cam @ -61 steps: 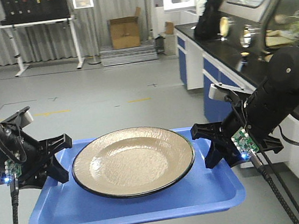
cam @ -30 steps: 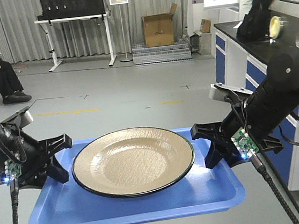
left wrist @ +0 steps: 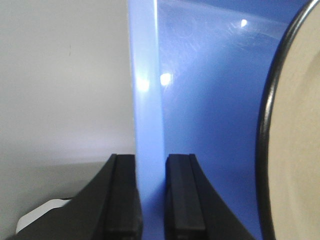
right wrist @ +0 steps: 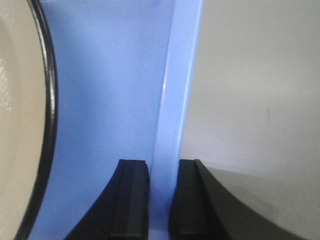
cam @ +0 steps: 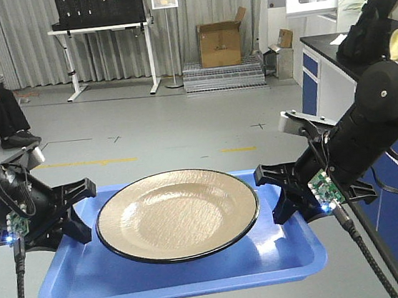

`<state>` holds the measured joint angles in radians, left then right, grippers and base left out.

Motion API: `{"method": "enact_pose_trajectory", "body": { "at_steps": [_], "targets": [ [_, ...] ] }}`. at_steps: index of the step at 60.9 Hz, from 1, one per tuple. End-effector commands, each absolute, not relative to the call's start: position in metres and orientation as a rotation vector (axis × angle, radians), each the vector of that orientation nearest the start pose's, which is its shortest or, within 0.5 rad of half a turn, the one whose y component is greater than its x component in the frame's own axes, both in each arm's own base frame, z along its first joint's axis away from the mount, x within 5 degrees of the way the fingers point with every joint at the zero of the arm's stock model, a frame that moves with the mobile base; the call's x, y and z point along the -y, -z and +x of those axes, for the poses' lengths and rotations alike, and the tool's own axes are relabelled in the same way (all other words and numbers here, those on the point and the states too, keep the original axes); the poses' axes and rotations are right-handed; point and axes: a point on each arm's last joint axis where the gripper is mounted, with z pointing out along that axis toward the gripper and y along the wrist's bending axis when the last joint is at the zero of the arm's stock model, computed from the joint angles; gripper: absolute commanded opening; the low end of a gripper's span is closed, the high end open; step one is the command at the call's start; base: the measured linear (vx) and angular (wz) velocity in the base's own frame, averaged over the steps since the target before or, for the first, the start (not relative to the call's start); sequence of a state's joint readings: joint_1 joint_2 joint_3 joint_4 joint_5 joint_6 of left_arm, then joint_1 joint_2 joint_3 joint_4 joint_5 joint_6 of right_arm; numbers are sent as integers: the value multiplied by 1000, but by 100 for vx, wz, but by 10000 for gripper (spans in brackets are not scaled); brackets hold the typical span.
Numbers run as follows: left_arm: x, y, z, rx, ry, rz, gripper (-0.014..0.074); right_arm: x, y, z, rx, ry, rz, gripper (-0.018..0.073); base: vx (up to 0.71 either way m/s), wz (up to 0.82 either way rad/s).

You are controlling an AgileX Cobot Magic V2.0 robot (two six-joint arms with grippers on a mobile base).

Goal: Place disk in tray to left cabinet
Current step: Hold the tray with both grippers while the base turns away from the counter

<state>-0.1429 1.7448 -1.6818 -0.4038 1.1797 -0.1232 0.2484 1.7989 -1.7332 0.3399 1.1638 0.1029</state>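
1. Tray (cam: pixel 177 275) – held clear of the floor and roughly level. The disk (cam: pixel 176 215) lies loose at its middle, its black edge close to the far wall but clear of the near one.
2. Left end effector (cam: pixel 82 211) – clenched on the tray's left rim. In the left wrist view the rim is seen pinched between both pads.
3. Right end effector (cam: pixel 272 197) – clenched likewise on the right rim, as confirmed by the right wrist view.
4. Risk: only two thin rims are gripped. If one arm is raised or advanced ahead of the other, the tray would likely be tilted or twisted, and the glossy disk could be sent sliding against a wall or over it.
5. Risk: if the arms are drawn apart or pressed together, a rim could be pulled from its pads or the plastic bowed.
6. Risk: the blue-fronted counter (cam: pixel 320 77) at the right stands near the right arm, so a wide swing could end in a knock.
7. Not shown: the left cabinet appears in no view, so shelf height and clearance cannot be judged.
8. Hard to make out: how deep each rim sits in its grip.
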Motion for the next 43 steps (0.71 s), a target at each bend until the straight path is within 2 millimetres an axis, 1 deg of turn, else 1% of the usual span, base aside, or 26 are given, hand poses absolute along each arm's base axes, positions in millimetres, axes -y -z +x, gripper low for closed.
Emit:
{"method": "enact_pose_trajectory", "body": {
  "at_steps": [1,43],
  "targets": [
    [111,-389,348,-2555,932,-75,0,-144,-383,356,-2533,-841,-108,-6,52,0],
    [111,-389,348,-2558,932,-74,0,-144,-383,356,-2530,-841,-107,-6,56,-2]
  ]
}}
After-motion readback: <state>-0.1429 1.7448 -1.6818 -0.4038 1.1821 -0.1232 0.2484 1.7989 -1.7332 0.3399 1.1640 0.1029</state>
